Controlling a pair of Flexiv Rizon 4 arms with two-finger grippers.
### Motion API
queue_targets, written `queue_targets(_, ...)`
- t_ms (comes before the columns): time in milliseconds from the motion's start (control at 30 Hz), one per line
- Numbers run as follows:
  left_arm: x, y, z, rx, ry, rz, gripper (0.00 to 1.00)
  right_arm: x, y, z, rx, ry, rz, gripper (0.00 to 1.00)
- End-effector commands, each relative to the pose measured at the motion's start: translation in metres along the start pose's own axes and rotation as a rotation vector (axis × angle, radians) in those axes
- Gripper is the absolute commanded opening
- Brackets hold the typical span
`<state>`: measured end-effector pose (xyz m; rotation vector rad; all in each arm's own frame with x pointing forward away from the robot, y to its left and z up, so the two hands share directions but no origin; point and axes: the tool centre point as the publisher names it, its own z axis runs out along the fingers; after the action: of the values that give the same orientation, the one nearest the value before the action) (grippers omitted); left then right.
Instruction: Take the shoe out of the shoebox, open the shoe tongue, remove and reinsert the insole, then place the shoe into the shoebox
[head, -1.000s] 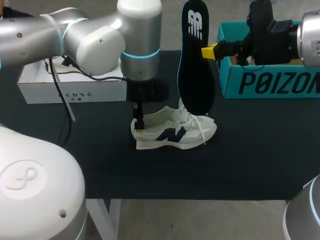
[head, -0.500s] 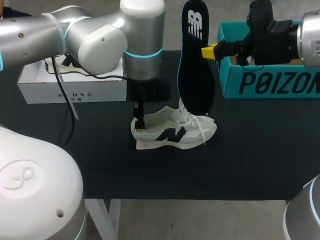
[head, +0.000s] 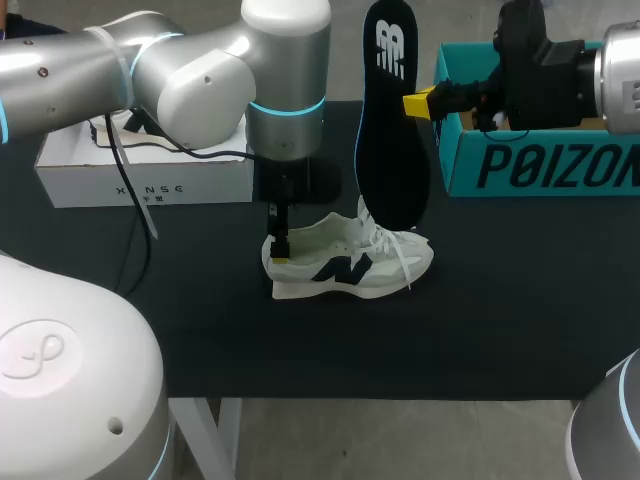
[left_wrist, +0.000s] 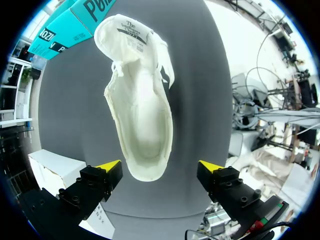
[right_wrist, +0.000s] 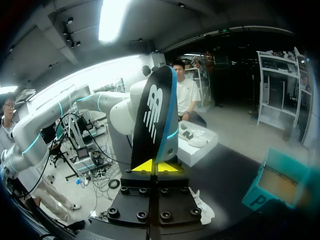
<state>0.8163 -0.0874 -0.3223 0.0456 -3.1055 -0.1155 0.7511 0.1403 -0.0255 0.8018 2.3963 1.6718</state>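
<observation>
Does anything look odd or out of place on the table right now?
Only the black insole: the right gripper holds it upright in the air over the white shoe, which stands on the table outside the teal shoebox. Nothing looks spilled or damaged.

The left arm (head: 190, 75) is showing silver-grey rounded links, a white cap and glowing cyan joint rings, with a black cable (head: 215, 155) hanging off it. The right arm (head: 618, 75) is showing silver with a black wrist block. The left gripper (left_wrist: 160, 167) and right gripper (right_wrist: 155, 166) are showing black, screw-studded fingers tipped yellow. A white base (head: 70, 370) is bearing a looped mark.
</observation>
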Motion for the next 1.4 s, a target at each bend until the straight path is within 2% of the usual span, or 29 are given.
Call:
queue_targets(33,0.0,0.0,0.0,-0.002,0.0,0.0,1.0,-0.001,0.0,0.003,0.001,-0.001,0.0,0.0)
queue_targets(600,0.0,0.0,0.0,-0.002,0.0,0.0,1.0,-0.001,0.0,0.003,0.001,-0.001,0.0,0.0)
queue_targets(867,-0.024,-0.013,-0.003,0.012,-0.036,0.009,1.0,-0.001,0.0,0.003,0.001,-0.001,0.0,0.0)
queue_targets(1200,-0.047,-0.031,0.009,0.06,-0.065,0.012,1.0,-0.001,0.0,0.003,0.001,-0.001,0.0,0.0)
queue_targets(1400,-0.055,-0.039,0.016,0.092,-0.065,0.011,1.0,-0.001,0.0,0.003,0.001,-0.001,0.0,0.0)
